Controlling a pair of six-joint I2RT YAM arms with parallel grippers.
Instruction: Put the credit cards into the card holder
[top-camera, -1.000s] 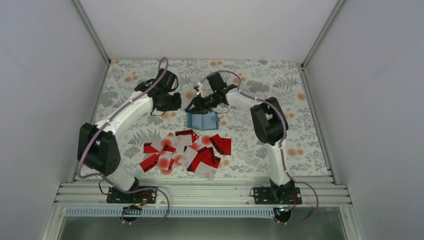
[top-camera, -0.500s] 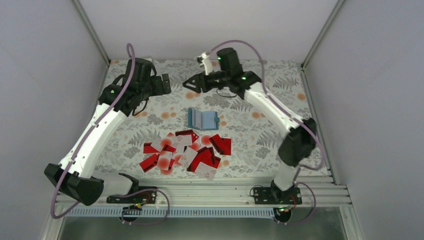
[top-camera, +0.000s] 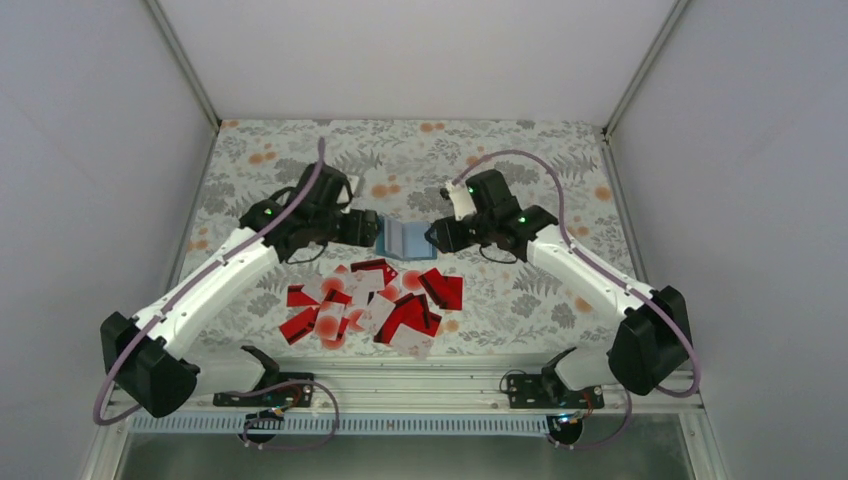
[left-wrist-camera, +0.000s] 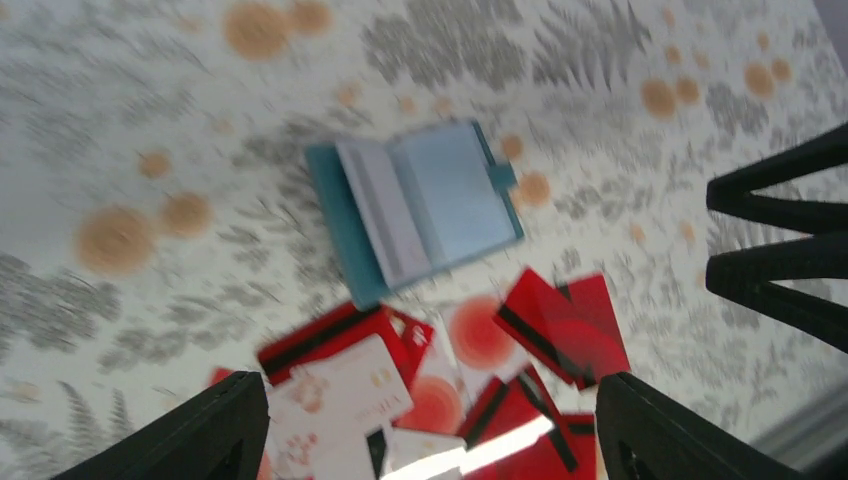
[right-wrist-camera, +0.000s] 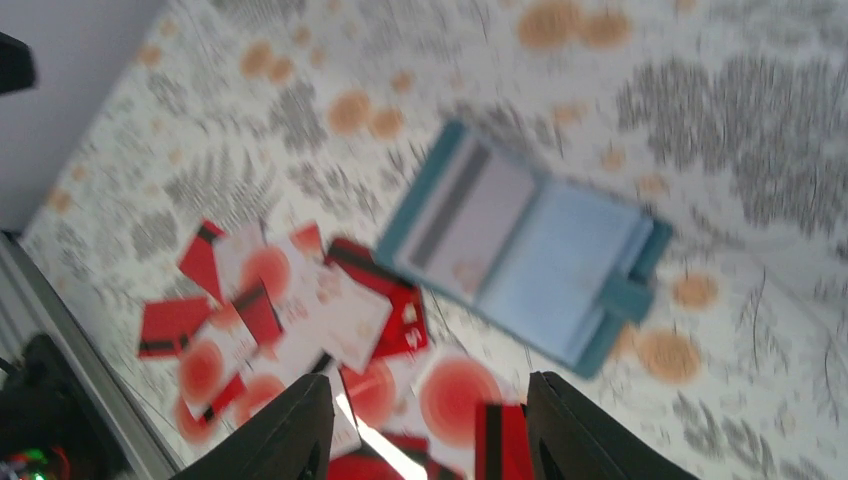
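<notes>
Teal holder (top-camera: 405, 238) lies open mid-table, unmoved, just far of cards (top-camera: 375, 305) heap. Both arms back in from far side: left gripper (top-camera: 368, 229) at holder's left edge, right gripper (top-camera: 433, 238) at its right. Both pincers apart, empty. Heap untouched; next pick looks due.

A: What covers the surface (top-camera: 250, 145)?
B: A pale cloth (top-camera: 590, 200) printed with grey fern leaves and round orange blooms. In both wrist views the print is blurred.
A: And around it?
B: A plain white back wall (top-camera: 420, 60) and 2 white side walls (top-camera: 80, 200), with 2 slanting metal posts (top-camera: 182, 62) at the corners. A ribbed aluminium rail (top-camera: 400, 385) runs along the near edge.
</notes>
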